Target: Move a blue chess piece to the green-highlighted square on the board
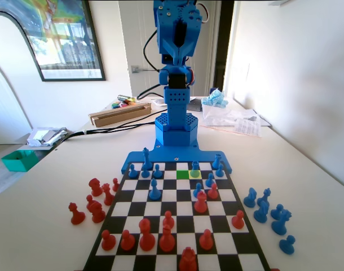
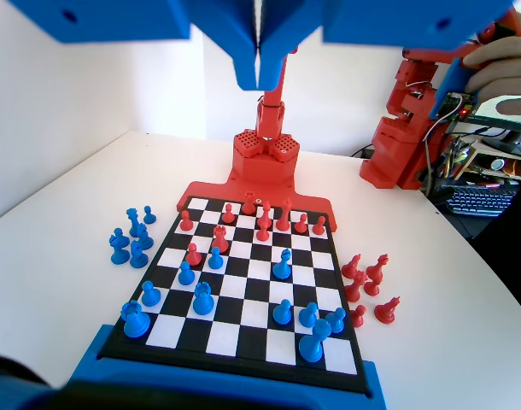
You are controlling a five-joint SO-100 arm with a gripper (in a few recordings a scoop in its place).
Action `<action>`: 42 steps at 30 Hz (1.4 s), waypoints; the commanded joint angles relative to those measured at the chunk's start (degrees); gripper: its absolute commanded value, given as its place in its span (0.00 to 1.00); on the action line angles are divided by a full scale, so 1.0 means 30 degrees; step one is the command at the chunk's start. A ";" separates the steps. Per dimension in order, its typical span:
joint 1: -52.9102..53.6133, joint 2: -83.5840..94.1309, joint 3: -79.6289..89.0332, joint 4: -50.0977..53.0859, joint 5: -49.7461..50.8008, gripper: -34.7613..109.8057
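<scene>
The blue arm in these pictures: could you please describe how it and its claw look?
The blue arm is bright blue printed plastic, blocky, with a black segment mid-column, a perforated hexagonal base and black cables trailing to the picture's left in the fixed view. Its claw, seen in the wrist view, is two flat, wedge-shaped blue jaws.

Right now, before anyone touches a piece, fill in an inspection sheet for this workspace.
Surface: white table, with the board flat on it.
Job's things: blue rook on the yellow square; green square bare.
Clutter: loose red pieces and loose blue pieces beside the board; green tray; cardboard box.
Grippers: claw raised, jaws shut, empty.
Cables: black cable on the table.
Surroundings: framed picture on the wall.
</scene>
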 commanded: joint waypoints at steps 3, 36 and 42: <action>0.0264 0.0059 -0.1055 -0.0264 -0.0264 0.25; -0.1172 -0.8496 -0.6709 0.3926 -0.2578 0.25; -0.1582 -1.1807 -0.7002 0.3896 -0.3633 0.25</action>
